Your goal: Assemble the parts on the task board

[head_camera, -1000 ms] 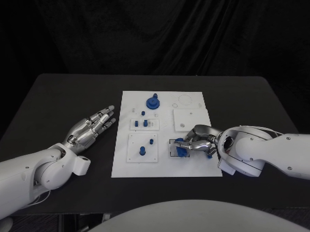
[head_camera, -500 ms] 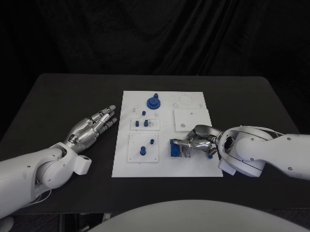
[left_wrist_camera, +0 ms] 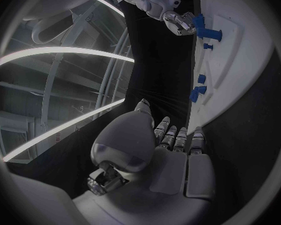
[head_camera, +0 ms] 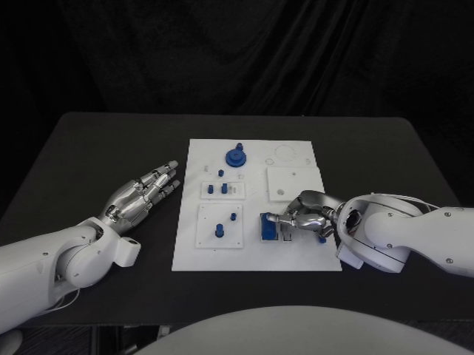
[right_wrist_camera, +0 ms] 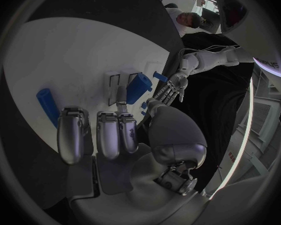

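Black table [head_camera: 98,148], white board [head_camera: 256,255] in the middle. Right hand [head_camera: 304,217] is over the board's near right part, fingers curled down at a blue block [head_camera: 270,227]; cannot tell if it grips the block. Left hand [head_camera: 140,191] is held above the table just left of the board, fingers straight and slightly apart, holding nothing. Blue knob [head_camera: 236,156] stands at the board's far end; small blue pegs [head_camera: 224,187] sit mid-left.

Flat white task board [head_camera: 292,259] of smooth matt plastic, small blue plastic parts [head_camera: 234,156] on it, slightly shiny, black matt table [head_camera: 98,155] under the board, shiny silver metal hands [head_camera: 140,194] beside it
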Action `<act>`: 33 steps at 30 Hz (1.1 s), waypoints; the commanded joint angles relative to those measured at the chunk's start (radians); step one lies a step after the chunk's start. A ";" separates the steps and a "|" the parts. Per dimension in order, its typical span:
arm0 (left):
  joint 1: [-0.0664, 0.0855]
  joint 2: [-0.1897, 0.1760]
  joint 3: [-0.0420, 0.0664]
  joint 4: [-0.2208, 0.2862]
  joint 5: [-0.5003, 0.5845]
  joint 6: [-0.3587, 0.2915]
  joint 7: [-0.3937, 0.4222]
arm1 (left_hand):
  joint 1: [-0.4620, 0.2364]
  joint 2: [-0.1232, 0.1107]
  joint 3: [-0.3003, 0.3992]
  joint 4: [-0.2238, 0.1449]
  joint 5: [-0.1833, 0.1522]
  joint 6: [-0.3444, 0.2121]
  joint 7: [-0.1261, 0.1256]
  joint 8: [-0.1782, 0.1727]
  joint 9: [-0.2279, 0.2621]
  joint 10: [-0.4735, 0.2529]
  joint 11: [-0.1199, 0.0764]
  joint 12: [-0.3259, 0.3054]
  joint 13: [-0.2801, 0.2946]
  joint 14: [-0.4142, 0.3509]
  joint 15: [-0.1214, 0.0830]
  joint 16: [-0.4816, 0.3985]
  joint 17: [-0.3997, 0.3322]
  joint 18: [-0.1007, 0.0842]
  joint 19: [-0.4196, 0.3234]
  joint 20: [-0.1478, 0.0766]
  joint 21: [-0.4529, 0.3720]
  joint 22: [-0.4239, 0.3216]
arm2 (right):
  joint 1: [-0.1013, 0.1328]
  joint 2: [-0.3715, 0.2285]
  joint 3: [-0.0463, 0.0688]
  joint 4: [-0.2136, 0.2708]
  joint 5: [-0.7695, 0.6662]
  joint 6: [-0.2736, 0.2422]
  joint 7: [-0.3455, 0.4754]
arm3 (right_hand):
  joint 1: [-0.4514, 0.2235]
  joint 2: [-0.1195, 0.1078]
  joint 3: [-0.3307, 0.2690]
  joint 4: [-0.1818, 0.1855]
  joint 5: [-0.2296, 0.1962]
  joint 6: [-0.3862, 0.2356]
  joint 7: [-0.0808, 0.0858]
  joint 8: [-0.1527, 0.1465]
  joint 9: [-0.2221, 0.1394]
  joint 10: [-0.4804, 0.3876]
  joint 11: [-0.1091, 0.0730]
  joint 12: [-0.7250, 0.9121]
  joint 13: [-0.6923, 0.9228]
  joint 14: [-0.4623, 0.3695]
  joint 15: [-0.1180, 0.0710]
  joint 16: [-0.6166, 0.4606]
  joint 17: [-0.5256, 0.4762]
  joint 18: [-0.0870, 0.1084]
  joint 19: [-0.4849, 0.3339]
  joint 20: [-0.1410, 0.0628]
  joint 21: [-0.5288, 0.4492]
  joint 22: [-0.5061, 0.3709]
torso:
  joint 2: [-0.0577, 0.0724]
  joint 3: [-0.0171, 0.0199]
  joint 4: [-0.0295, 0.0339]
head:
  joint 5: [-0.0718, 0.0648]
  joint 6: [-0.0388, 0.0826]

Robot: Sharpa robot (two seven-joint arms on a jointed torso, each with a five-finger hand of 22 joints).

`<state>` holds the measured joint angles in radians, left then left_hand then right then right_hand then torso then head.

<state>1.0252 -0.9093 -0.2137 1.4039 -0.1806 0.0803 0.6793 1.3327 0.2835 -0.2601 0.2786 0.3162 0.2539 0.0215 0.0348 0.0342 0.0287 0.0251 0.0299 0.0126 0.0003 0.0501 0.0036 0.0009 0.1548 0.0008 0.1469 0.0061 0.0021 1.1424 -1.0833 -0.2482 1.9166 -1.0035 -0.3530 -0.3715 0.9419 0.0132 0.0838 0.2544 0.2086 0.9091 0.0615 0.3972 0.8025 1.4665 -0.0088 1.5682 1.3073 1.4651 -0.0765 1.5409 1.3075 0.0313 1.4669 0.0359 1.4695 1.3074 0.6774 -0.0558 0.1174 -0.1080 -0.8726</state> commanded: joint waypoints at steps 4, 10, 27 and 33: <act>-0.002 -0.002 0.001 0.003 0.004 0.011 0.060 | 0.011 -0.003 0.001 0.003 0.006 -0.003 -0.006 0.004 0.001 -0.002 0.001 0.003 -0.001 0.000 0.009 -0.004 -0.001 0.014 0.001 0.009 -0.004 0.002 | -0.001 -0.017 0.000 0.028 -0.150 -0.016 0.046 | 0.093 -0.011 -0.063 -0.026 -0.004 -0.055 -0.018 0.162 0.152 0.104 -0.017 0.003 0.264 0.089 -0.010 -0.001 0.177 -0.002 0.056 -0.010 0.000 0.225 | -0.001 -0.0010 0.0000 | 0.007 0.000; -0.003 -0.001 0.001 0.002 0.004 0.012 0.059 | 0.011 -0.003 0.001 0.003 0.006 -0.003 -0.006 0.004 0.001 -0.002 0.001 0.003 -0.001 0.000 0.009 -0.004 -0.001 0.014 0.001 0.009 -0.004 0.002 | -0.003 -0.020 0.000 0.039 -0.198 0.004 0.048 | 0.124 -0.006 -0.104 -0.028 -0.019 -0.091 -0.029 0.259 0.248 0.104 -0.026 0.003 0.264 0.089 -0.017 0.000 0.177 -0.003 0.057 -0.017 0.001 0.226 | -0.001 0.0000 -0.0006 | 0.006 0.000; -0.005 -0.001 0.001 0.002 0.004 0.016 0.055 | 0.012 -0.003 0.001 0.002 0.007 -0.003 -0.007 0.005 0.001 -0.002 0.001 0.003 -0.001 0.000 0.013 -0.004 -0.001 0.013 0.001 0.012 -0.004 0.002 | -0.005 -0.009 0.000 0.031 -0.217 0.042 0.038 | 0.149 0.009 -0.127 -0.029 -0.024 -0.105 -0.039 0.321 0.308 0.104 -0.035 0.003 0.264 0.089 -0.025 -0.001 0.177 -0.003 0.057 -0.024 0.000 0.226 | 0.001 -0.0005 -0.0001 | 0.014 0.000; -0.005 -0.001 0.001 0.002 0.004 0.018 0.055 | 0.013 -0.003 0.001 0.002 0.007 -0.002 -0.007 0.005 0.001 -0.002 0.000 0.003 -0.001 0.000 0.016 -0.004 -0.001 0.012 0.002 0.013 -0.004 0.002 | -0.008 -0.007 0.000 0.024 -0.218 0.045 0.033 | 0.189 0.017 -0.127 -0.051 -0.003 -0.110 -0.043 0.338 0.325 0.104 -0.039 0.003 0.264 0.089 -0.028 -0.001 0.177 -0.003 0.057 -0.028 0.000 0.226 | 0.001 -0.0010 0.0009 | 0.014 0.000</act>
<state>1.0215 -0.9115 -0.2137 1.4039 -0.1806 0.0844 0.6793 1.3367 0.2795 -0.2601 0.2786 0.3202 0.2539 0.0215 0.0347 0.0342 0.0287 0.0250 0.0299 0.0126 0.0006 0.0576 0.0036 0.0016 0.1547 0.0006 0.1541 0.0061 0.0029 1.1369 -1.0900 -0.2483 1.9410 -1.2088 -0.3242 -0.3350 1.1246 0.0292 -0.0430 0.2103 0.2012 0.8063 0.0167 0.7299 1.1252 1.4649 -0.0396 1.5682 1.3077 1.4653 -0.0984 1.5410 1.3075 0.0313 1.4669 0.0139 1.4695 1.3074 0.6779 -0.0561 0.1173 -0.0942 -0.8726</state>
